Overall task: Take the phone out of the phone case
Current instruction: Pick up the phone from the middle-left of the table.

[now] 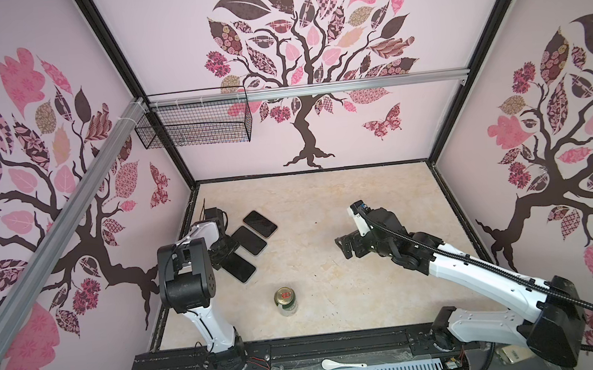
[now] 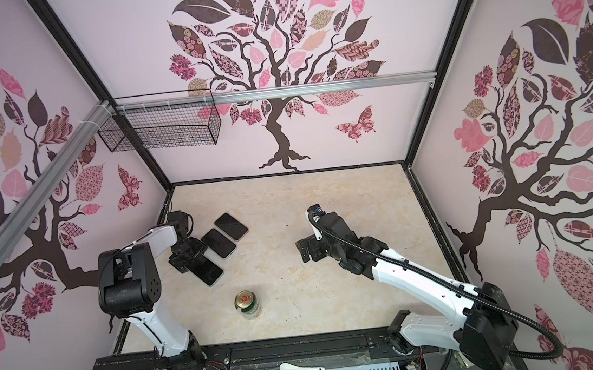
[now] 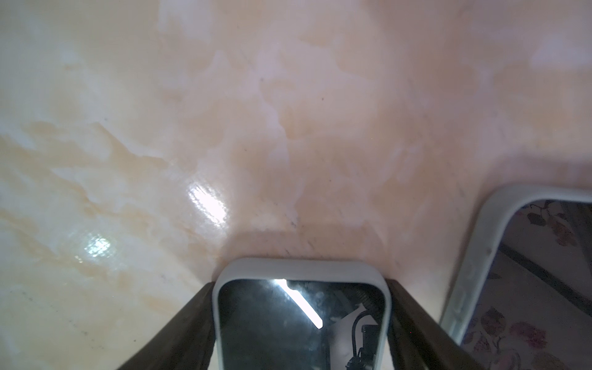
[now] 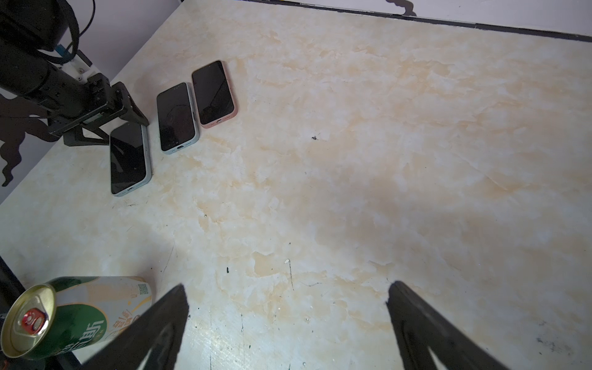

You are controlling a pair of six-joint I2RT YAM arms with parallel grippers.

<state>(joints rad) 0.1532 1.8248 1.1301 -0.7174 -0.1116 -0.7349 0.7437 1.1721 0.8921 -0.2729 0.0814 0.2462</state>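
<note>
Left arm: base on the front rail, elbow folded sharply, wrist pitched down at the left side of the marble-patterned table [image 1: 362,205]. Left gripper [image 1: 225,253] is set low over the end of the nearest phone [image 1: 241,270] opposite its charging port. In the left wrist view its 2 dark fingers [image 3: 192,320] flank the pale grey-blue phone case [image 3: 301,267], 1 along each long edge and close against it. Whether they press or merely touch cannot be told. The phone lies flat, screen up, seated in its case. Right arm: stretched from the front-right base over the right half of the table, wrist turned toward the left. Right gripper [image 1: 342,247] hangs above bare tabletop well apart from the phones, with its jaws spread wide and nothing between them, as the right wrist view confirms [image 4: 288,288]. Also present: 3 cased phones in a staggered row. The second phone [image 4: 176,117], in a pale blue case, is just beside the nearest. The third phone [image 4: 213,93], in a pink case, lies just beyond it. 1 green-and-white drink can [image 1: 285,300] stands near the front, between the arms.
</note>
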